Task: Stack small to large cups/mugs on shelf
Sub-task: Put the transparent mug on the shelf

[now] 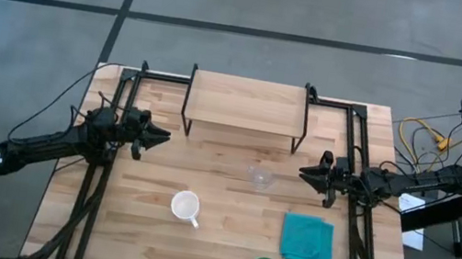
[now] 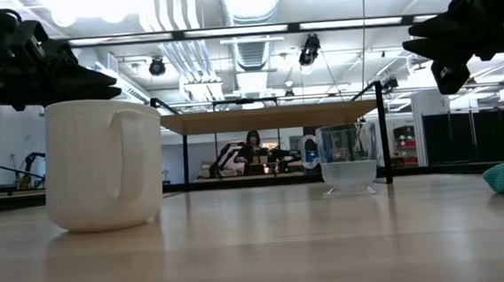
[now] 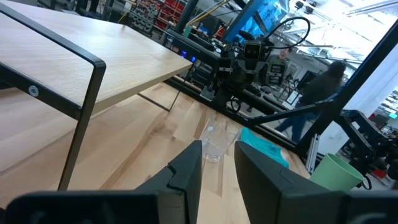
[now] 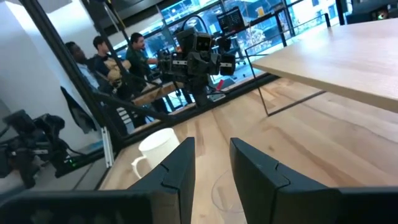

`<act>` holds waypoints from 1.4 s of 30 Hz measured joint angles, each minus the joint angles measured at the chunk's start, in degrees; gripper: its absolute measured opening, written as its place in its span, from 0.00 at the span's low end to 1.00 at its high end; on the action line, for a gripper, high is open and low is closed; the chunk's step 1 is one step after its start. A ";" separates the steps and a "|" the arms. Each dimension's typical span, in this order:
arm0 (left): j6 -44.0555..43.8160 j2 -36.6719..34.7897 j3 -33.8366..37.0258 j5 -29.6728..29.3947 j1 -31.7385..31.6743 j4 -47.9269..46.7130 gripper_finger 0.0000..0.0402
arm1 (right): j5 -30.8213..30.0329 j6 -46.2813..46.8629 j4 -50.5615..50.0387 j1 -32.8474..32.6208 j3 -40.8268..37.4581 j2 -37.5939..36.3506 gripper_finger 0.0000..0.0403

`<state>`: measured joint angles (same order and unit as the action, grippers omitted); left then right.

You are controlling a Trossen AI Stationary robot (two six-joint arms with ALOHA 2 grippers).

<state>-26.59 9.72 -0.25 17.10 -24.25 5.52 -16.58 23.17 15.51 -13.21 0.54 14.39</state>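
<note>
Small clear glass cup point(image 1: 260, 177) between left gripper point(image 1: 158, 136) and right gripper point(image 1: 306, 172), both parted, empty; on light wooden tabletop point(image 1: 212, 247).

Tabletop point(image 1: 220, 258) is pale wood planks, smooth satin finish. Shelf point(image 1: 246, 102) has the same light wood on thin matt black metal legs. Glass cup point(image 2: 348, 158) is clear, white mug point(image 2: 102, 164) glossy ceramic-looking, teal cloth point(image 1: 307, 239) soft and matt.
</note>
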 joint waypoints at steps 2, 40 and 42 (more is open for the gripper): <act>0.00 0.02 0.00 0.00 0.00 0.00 0.20 | -0.27 -0.55 0.11 0.00 0.00 0.01 0.24; -17.13 8.46 -12.07 1.22 -0.01 6.35 0.20 | -0.37 -0.23 14.65 -0.02 1.50 0.06 0.24; -13.22 10.27 -16.04 1.29 -0.02 6.36 0.20 | 1.31 -0.68 14.22 -0.02 4.00 0.40 0.24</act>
<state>-39.81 19.99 -16.29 18.39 -24.27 11.88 -15.26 22.49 29.73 -13.23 4.53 14.79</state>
